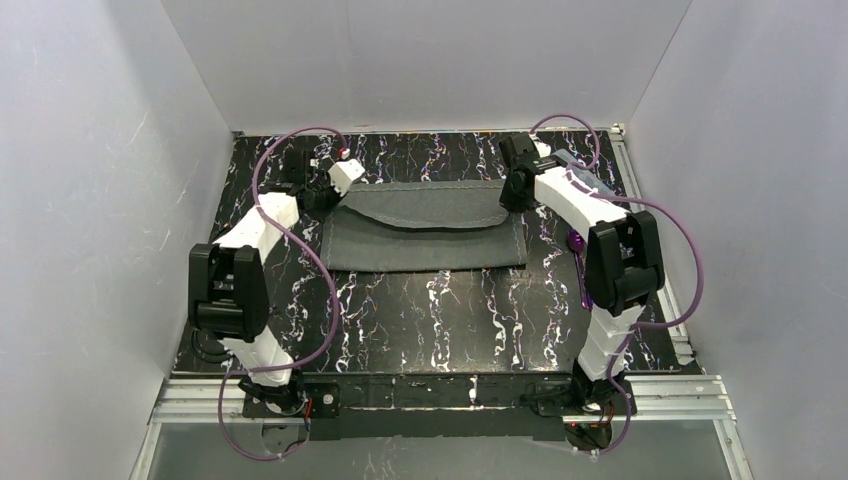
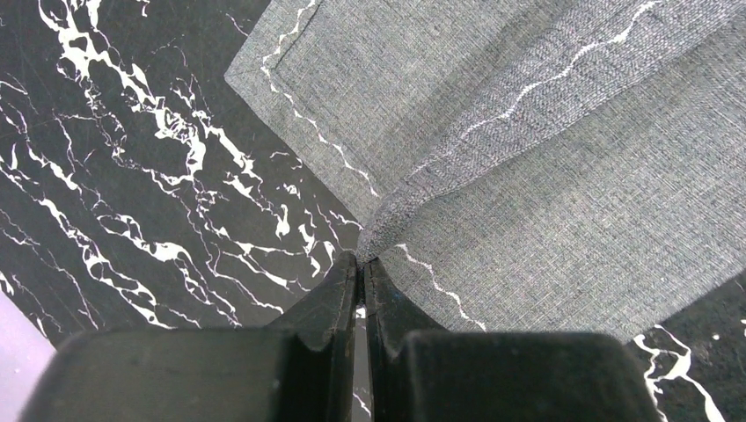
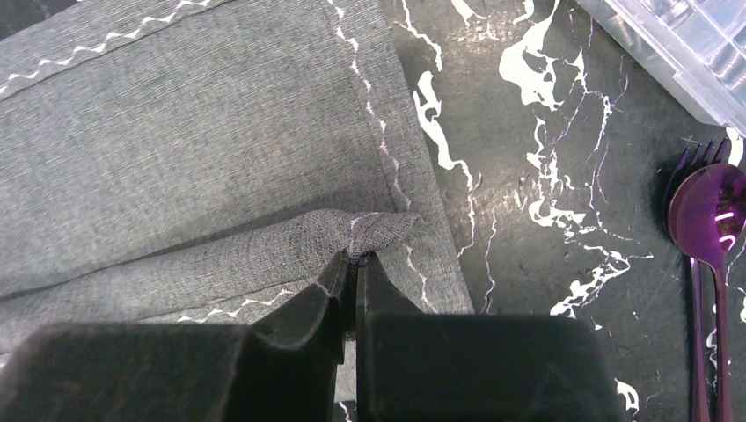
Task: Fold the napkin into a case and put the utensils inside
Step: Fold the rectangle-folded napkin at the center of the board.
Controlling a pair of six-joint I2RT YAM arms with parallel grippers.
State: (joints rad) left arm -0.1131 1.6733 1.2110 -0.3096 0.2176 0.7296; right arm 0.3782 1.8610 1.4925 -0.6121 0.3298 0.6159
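The dark grey napkin (image 1: 425,240) lies across the back half of the table, and its near edge is raised into a strip that sags in the middle. My left gripper (image 1: 335,195) is shut on that strip's left end; in the left wrist view the tips (image 2: 362,261) pinch a bunched corner of the napkin (image 2: 528,176). At the right end my right gripper (image 1: 515,195) is shut too, with its tips (image 3: 354,257) nipping a fold of the napkin (image 3: 193,149). The purple spoon (image 3: 708,211) and fork (image 3: 691,158) lie side by side on the table right of the cloth, beside the right arm (image 1: 578,245).
A clear plastic compartment box (image 3: 677,53) sits at the back right, partly behind the right arm (image 1: 590,178). White walls close in the black marbled table (image 1: 440,320) on three sides. A metal rail runs along the right edge (image 1: 640,190).
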